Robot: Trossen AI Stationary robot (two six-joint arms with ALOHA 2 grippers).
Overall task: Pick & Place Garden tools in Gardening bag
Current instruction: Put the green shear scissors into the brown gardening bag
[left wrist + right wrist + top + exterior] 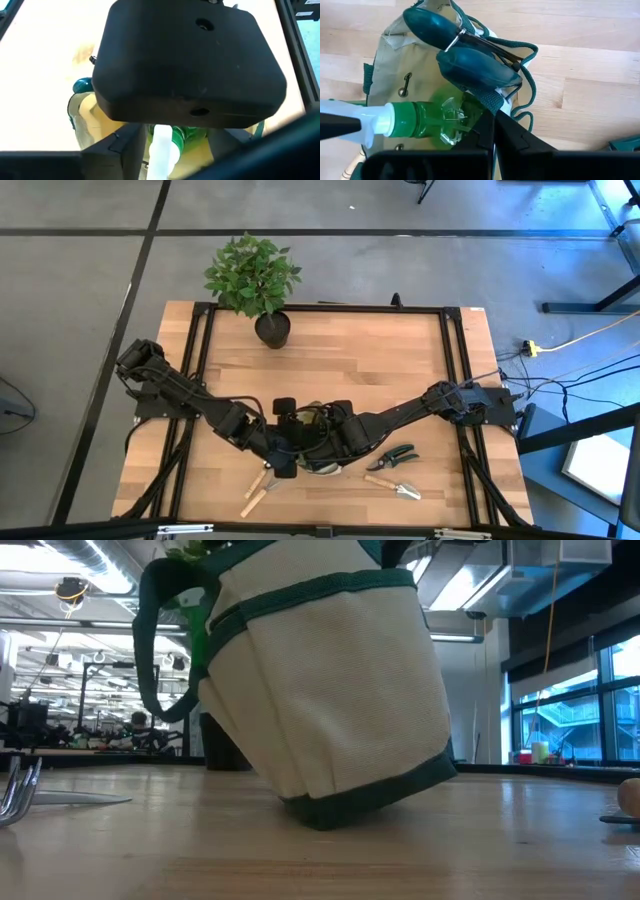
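- Closed on the bag's rim, the right tool (492,142) props the gardening bag (320,690) tilted mid-desk: soft canvas, best gripped by rim or handles.
- Left tool (285,442) hangs over the bag, jaws partly apart around the spray bottle (427,120); smooth, light plastic, neck safest.

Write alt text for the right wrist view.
A green spray bottle with a white trigger top lies across the mouth of the tan gardening bag, beside teal-handled pruners already in it. The right gripper is shut on the bag's green-trimmed rim.
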